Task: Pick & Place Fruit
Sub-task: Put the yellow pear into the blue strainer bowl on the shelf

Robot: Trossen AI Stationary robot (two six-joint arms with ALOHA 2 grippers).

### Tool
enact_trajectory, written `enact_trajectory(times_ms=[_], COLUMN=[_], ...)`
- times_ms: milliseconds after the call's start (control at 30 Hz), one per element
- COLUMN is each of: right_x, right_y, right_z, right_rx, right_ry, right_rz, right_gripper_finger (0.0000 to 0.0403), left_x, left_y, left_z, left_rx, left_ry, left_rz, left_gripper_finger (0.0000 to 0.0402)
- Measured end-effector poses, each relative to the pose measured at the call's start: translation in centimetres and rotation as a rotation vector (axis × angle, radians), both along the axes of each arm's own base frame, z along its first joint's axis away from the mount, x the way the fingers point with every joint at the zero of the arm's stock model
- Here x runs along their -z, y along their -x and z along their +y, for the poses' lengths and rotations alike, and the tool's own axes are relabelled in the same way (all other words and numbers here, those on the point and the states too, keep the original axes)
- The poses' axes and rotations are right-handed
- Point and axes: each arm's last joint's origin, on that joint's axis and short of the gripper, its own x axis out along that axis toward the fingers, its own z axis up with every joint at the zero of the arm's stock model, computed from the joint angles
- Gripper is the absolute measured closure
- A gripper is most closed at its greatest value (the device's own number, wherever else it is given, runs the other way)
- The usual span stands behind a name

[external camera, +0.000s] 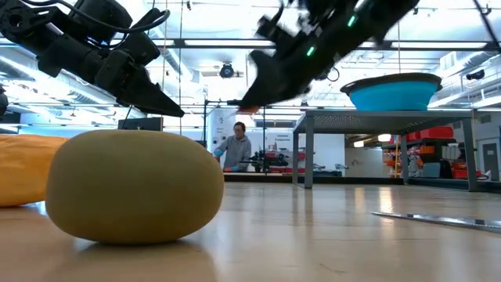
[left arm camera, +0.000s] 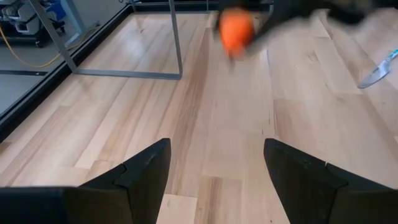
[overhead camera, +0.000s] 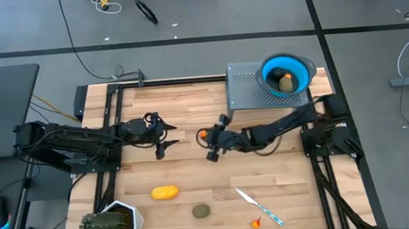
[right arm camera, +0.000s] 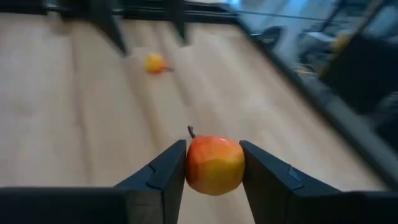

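My right gripper [overhead camera: 208,138] hangs over the middle of the table, shut on a small orange-red fruit [right arm camera: 214,165] that has a short stem; the fruit [left arm camera: 236,31] also shows in the left wrist view. My left gripper [overhead camera: 164,142] waits open just to its left, with nothing between its fingers [left arm camera: 146,171]. A yellow oblong fruit [overhead camera: 164,193], an olive-brown fruit [overhead camera: 201,212] and a tiny orange-red bit [overhead camera: 256,224] lie on the near part of the table. The blue bowl [overhead camera: 304,70] holds another olive-brown fruit [overhead camera: 286,83] and a black ball [overhead camera: 275,73]. My right gripper pinches the orange-red fruit by its two opposite sides [right arm camera: 194,168] between its two fingers. The fingers come from the table's right side, slanting a little downward. The fruit is lifted clear of the table, with its stem [right arm camera: 191,131] pointing away from the gripper.
The bowl stands on a grey perforated stand [overhead camera: 247,88] at the far right. A knife with a light-blue handle [overhead camera: 259,206] lies near the front edge, and a spiky plant in a white pot [overhead camera: 111,223] stands at the near left corner. A person [external camera: 235,149] stands in the room beyond.
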Motion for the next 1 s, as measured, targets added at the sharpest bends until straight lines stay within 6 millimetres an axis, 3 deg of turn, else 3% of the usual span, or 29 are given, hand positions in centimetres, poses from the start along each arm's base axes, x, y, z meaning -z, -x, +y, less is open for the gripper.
enact_trajectory(times_ms=[267, 433, 667, 1000], right_x=[-8.6, -12.1, -13.9, -13.7], right_y=[7.0, 11.8, 16.6, 19.7], right_z=[-0.7, -1.8, -4.1, -7.2], right_rx=[0.201, 0.390, 0.636, 0.792], right_ry=[0.152, 0.264, 0.314, 0.355], right_rz=[0.001, -0.016, -0.042, 0.111], right_gripper_finger=[0.0254, 0.0254, 0.0254, 0.0254], left_x=[0.0, 0.0, 0.0, 0.0], left_y=[0.0, 0.0, 0.0, 0.0], left_z=[0.0, 0.0, 0.0, 0.0], left_rx=[0.002, 0.000, -0.001, -0.001], left_ry=[0.001, 0.006, 0.008, 0.008], left_rz=[0.000, -0.001, -0.001, -0.001], left_gripper_finger=[0.0136, 0.0136, 0.0136, 0.0136])
